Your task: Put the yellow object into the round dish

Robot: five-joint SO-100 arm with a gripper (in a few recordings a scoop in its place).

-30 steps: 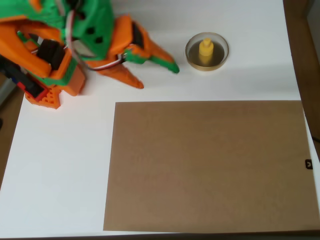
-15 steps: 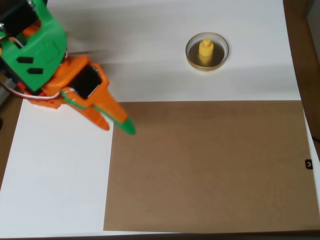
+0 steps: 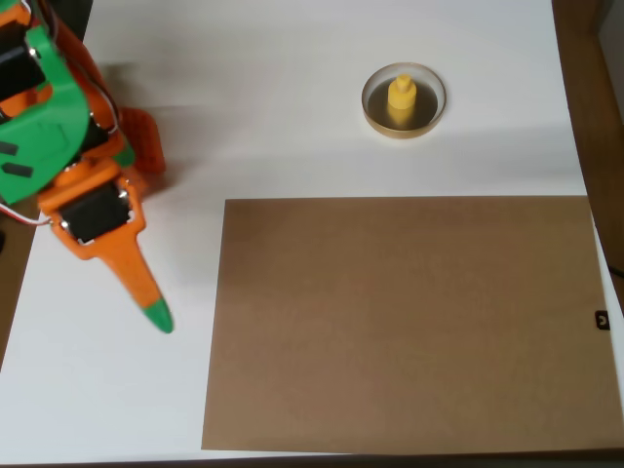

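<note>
The yellow object (image 3: 401,96) stands upright in the middle of the round dish (image 3: 373,117), at the upper right of the white table in the overhead view. My orange and green arm is far off at the left edge. Its gripper (image 3: 154,312) points down toward the table's front, with the green-tipped fingers partly open and nothing between them. A wide stretch of table lies between the gripper and the dish.
A large brown cardboard sheet (image 3: 409,322) covers the lower right of the white table (image 3: 292,97). A small black tag (image 3: 602,320) sits at the sheet's right edge. Dark floor shows past the table's right and left sides.
The arm has swung away from beside the dish, leftward and then down toward the front left. Its fingers, apart a second ago, are still apart, only slightly closer. The yellow object and dish stayed put.
</note>
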